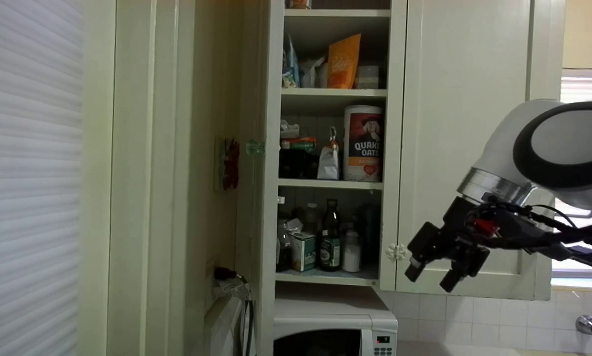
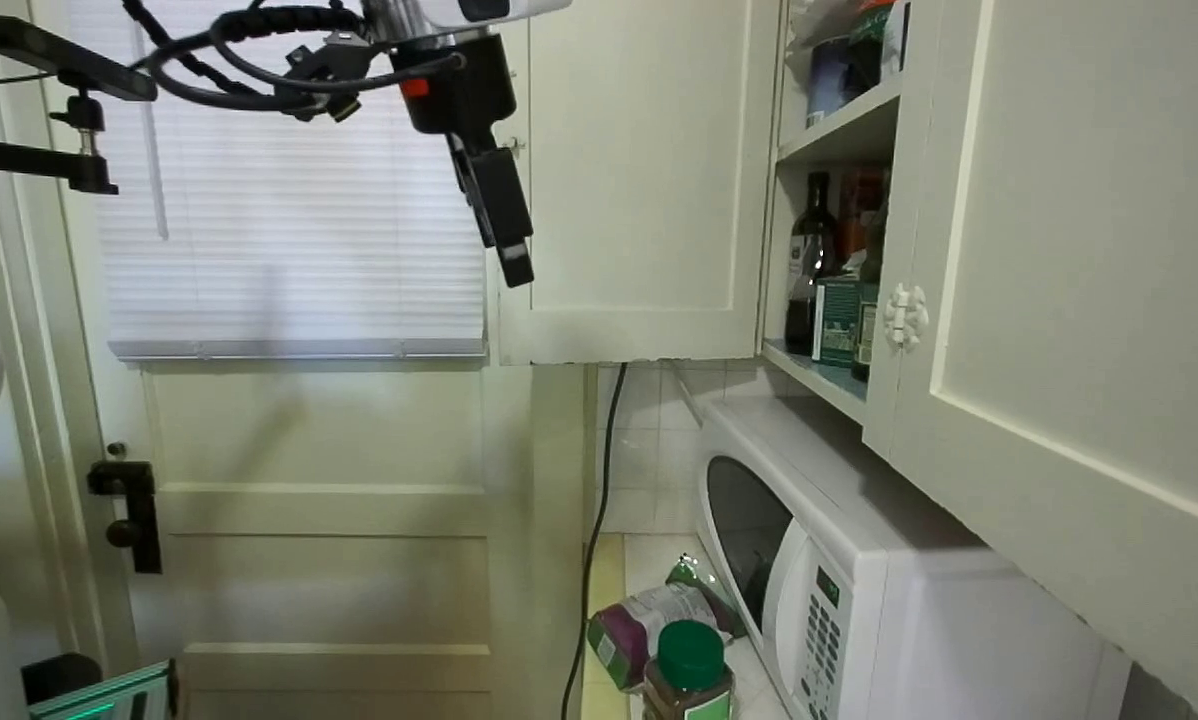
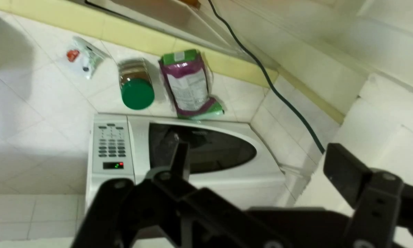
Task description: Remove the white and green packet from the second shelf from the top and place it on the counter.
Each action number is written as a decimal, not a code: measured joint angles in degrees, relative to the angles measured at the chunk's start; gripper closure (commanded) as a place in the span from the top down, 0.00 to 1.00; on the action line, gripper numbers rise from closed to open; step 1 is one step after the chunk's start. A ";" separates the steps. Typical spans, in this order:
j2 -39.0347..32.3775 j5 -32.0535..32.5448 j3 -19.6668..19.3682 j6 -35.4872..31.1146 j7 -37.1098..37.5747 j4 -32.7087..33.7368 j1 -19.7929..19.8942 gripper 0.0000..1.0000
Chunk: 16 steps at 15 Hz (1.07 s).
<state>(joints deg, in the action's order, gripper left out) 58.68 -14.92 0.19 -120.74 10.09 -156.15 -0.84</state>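
My gripper (image 1: 433, 277) is open and empty, in front of the closed cupboard door and right of the open cupboard. In the wrist view my fingers (image 3: 258, 156) are wide apart above the microwave. The second shelf from the top (image 1: 334, 92) is a cream board holding an orange pouch, a pale pouch (image 1: 312, 74) and other items. A small white and faintly green packet (image 3: 91, 60) with an orange-red spot lies on the white tiled counter (image 3: 61, 103). It fits the task packet's look; I cannot tell whether the pale shelf pouch also has green.
A white microwave (image 3: 210, 182) stands below the cupboard. A green-lidded jar (image 3: 137, 93) and a purple-green bag (image 3: 187, 86) lie before it. A cable (image 3: 272, 82) hangs beside the counter. Lower shelves hold an oats canister (image 1: 363, 143) and bottles (image 1: 330, 242).
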 measured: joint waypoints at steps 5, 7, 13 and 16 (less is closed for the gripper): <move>-5.15 -1.61 -0.20 -12.87 -2.56 6.79 -2.24 1.00; -7.98 -1.60 -0.25 -16.57 -3.35 10.70 -2.85 1.00; -18.21 -0.31 1.89 -20.32 -1.86 27.81 -1.70 1.00; -23.45 2.54 4.39 -20.52 1.66 38.03 0.49 1.00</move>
<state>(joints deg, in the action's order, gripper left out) 35.23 -12.39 4.58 -141.27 11.76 -118.12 -0.35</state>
